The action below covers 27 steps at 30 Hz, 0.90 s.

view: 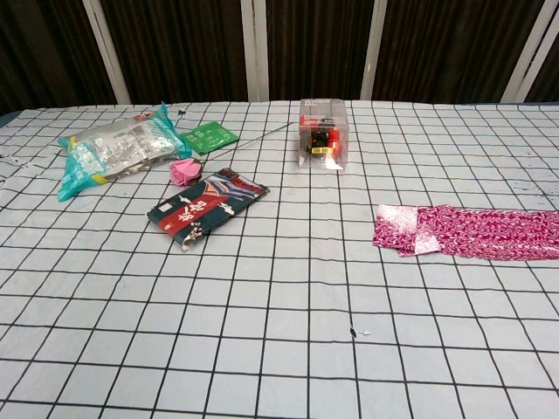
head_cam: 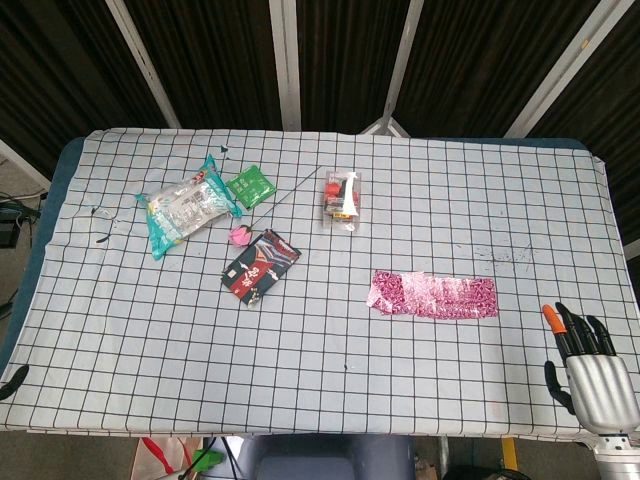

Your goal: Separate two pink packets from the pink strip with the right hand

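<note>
Hovering: right hand (head_cam: 594, 375) fingers (head_cam: 578, 330) apart, holding nothing | pink strip (head_cam: 433, 295) well apart

strip (head_cam: 433, 296) lies right of centre on desk (head_cam: 300, 370) | snack packets (head_cam: 262, 266) cluster far left | clear box (head_cam: 341, 195) behind centre | right hand (head_cam: 590, 365) at near-right edge

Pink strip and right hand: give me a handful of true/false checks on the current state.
1. The right hand is holding the pink strip. False: the hand is apart from it, at the table's near right edge, holding nothing.
2. The pink strip lies flat on the checked cloth. True.
3. The clear box sits on top of the strip. False: it stands farther back, apart.
4. The green packet lies beside the teal bag. True.
</note>
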Tool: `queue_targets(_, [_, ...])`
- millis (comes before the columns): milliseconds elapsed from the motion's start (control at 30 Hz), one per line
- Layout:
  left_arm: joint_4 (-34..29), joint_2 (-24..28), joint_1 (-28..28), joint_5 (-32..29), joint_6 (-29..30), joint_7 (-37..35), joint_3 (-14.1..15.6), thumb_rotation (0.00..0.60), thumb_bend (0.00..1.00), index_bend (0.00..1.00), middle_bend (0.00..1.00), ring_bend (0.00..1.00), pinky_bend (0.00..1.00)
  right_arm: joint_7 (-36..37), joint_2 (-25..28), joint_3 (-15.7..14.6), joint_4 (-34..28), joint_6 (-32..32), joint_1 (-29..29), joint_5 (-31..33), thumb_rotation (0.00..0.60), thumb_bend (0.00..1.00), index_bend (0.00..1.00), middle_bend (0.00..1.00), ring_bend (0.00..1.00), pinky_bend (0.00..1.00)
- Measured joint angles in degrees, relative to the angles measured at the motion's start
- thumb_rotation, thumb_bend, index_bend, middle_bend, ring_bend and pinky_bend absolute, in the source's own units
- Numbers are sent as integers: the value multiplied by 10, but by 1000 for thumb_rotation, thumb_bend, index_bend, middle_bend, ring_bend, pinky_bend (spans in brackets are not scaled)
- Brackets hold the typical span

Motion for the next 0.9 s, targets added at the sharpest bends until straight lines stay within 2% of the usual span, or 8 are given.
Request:
queue_targets(600, [-1,0,-1,1,-3,0,1,600,347,156,5,0,86,-5,-2,-2,2,-13,4,2,600,564,0,65,133,98])
queue_targets(800, [-6,1,5,12,8,3,5,600,347,156,5,0,86,-3,-2,-6,2,-26,11,-5,600,565,0,116,187,138])
queue_targets(867, [-7,1,7,15,10,3,7,600,347,156,5,0,86,-4,-5,-6,3,-29,15,-10,600,565,0,153,225,171])
queue_targets(900, [-7,1,7,15,10,3,7,600,347,156,5,0,86,-6,-7,-6,4,-32,18,-15,600,565,0,201,265,194])
